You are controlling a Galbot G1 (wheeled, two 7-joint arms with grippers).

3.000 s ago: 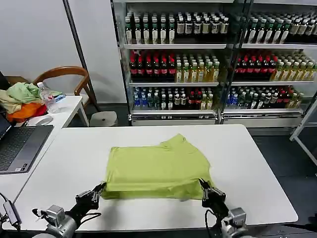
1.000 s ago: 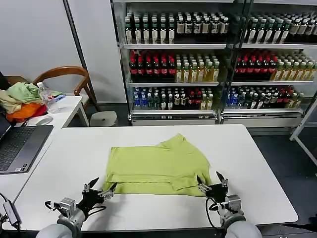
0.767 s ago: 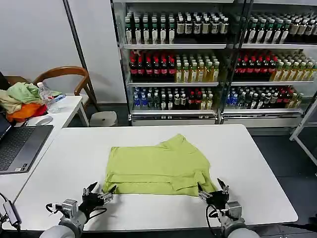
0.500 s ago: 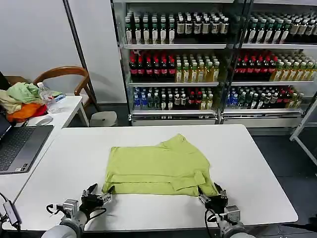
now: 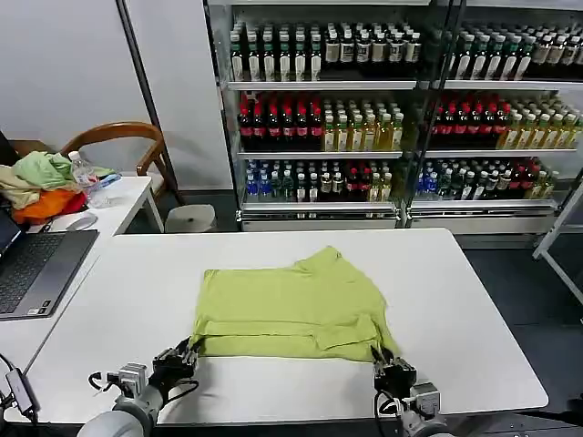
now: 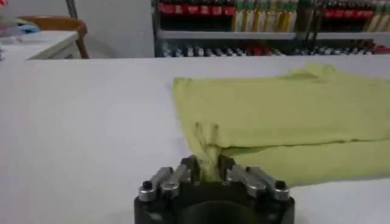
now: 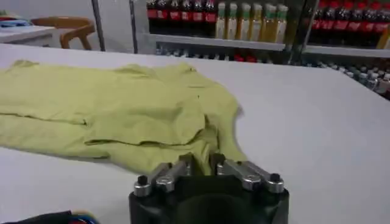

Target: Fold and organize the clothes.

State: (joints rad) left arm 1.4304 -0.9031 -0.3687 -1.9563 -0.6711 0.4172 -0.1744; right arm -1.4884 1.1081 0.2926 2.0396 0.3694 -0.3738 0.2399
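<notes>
Lime T-shirt (image 5: 290, 305) corners in left pincer (image 6: 209, 170); right pincer (image 7: 201, 163)

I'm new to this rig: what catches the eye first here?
A lime T-shirt, partly folded, lies mid-table. The left gripper and right gripper each pinch a near corner of it. Behind stand shelves of drink bottles.

Left wrist cam: the left gripper (image 6: 208, 170) sits at the bottom centre of the frame, its metal fingers (image 6: 187, 168) pinched tight on a bunched-up corner of the lime yellow-green cotton T-shirt (image 6: 286, 115). The shirt spreads across the right half, folded over itself, flat on the white table (image 6: 85, 122). Along the top there's a brown wooden chair (image 6: 58, 24) at upper left and shelves of bottled drinks (image 6: 268, 8).
</notes>
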